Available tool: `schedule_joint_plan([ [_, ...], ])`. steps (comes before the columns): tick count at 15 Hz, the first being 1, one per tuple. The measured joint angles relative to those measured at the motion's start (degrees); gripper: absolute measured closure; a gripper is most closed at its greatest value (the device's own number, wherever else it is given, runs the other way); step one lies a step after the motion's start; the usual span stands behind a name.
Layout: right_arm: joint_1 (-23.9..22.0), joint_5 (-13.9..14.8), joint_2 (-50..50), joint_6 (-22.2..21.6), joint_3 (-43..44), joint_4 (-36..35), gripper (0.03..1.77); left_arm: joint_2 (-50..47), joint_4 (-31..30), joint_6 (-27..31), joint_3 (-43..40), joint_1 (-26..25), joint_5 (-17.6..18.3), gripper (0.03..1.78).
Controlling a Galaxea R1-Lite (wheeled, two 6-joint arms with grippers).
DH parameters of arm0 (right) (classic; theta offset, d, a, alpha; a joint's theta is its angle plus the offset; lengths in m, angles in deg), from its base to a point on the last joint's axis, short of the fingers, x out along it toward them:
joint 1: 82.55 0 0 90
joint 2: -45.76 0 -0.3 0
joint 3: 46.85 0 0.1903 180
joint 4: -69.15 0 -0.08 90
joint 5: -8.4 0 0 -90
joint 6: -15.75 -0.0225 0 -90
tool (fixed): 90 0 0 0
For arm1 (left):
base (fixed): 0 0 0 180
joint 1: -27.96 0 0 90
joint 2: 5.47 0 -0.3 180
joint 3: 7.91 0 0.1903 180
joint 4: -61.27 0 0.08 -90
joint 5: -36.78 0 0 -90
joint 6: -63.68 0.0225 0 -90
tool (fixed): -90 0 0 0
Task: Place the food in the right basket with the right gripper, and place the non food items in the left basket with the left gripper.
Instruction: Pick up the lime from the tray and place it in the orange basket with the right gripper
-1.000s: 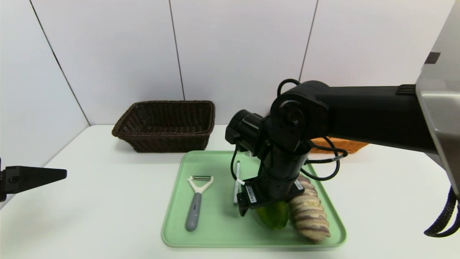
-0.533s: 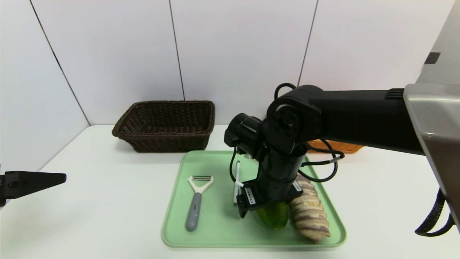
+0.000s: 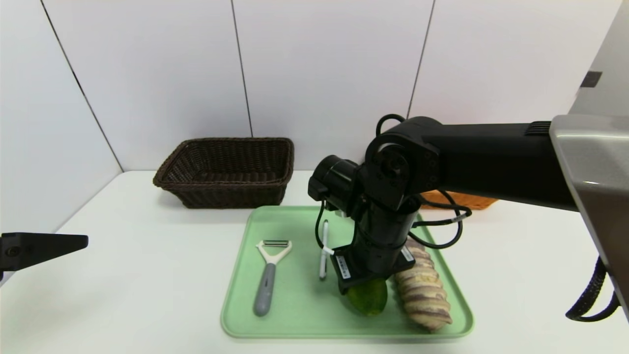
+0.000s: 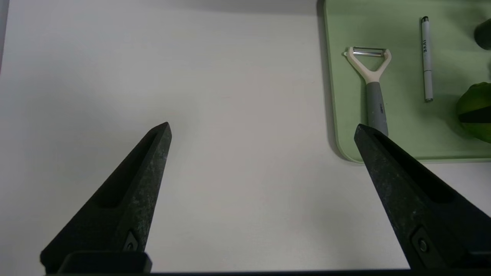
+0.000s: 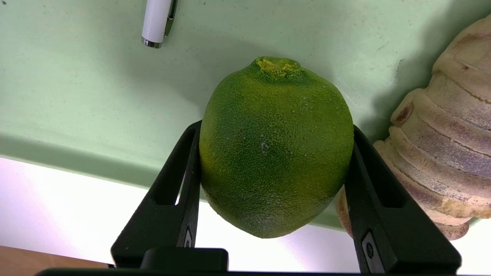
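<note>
Lime clamped between the right gripper's fingers on the green tray.

The lime [image 5: 275, 145] sits on the tray [image 3: 295, 322] just beside the bread loaf [image 3: 423, 290], both fingers of the right gripper [image 5: 272, 153] pressed against its sides. Also on the tray: pen [image 3: 324, 249] and peeler [image 3: 268, 273]. Beyond the tray stand the dark brown basket [image 3: 226, 172] and orange basket [image 3: 467, 200]. The left gripper [image 4: 261, 130] hangs spread wide, holding nothing, well apart from the tray.
</note>
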Motion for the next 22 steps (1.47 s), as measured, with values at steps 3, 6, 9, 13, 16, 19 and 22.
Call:
schedule_joint_plan([
  [3,0.33,0.09,0.30,0.20,-0.07,0.20,0.78,-0.15,0.06,0.00,0.05,0.00,-0.05,0.12],
  [6,1.66,0.06,3.15,0.94,0.15,-1.12,0.78,-0.56,0.48,0.37,0.60,0.00,-0.10,0.12],
  [9,2.60,-0.20,8.66,0.96,0.26,-9.25,0.78,-0.99,0.72,1.28,0.85,0.07,-0.02,0.12],
  [13,-0.71,2.45,16.48,3.47,0.59,-25.72,0.78,-0.96,0.65,1.24,0.83,0.11,0.94,0.12],
  [16,-8.44,4.46,19.38,5.02,0.61,-35.01,0.79,-0.80,0.04,0.85,1.02,0.20,2.71,0.12],
  [19,-18.52,3.21,19.55,4.96,0.30,-38.03,0.79,-0.56,-0.02,-0.07,1.73,0.24,2.84,0.12],
  [22,-27.39,-0.07,17.20,4.92,-1.71,-38.58,0.79,-0.13,0.45,-0.68,2.93,0.27,2.79,0.12],
])
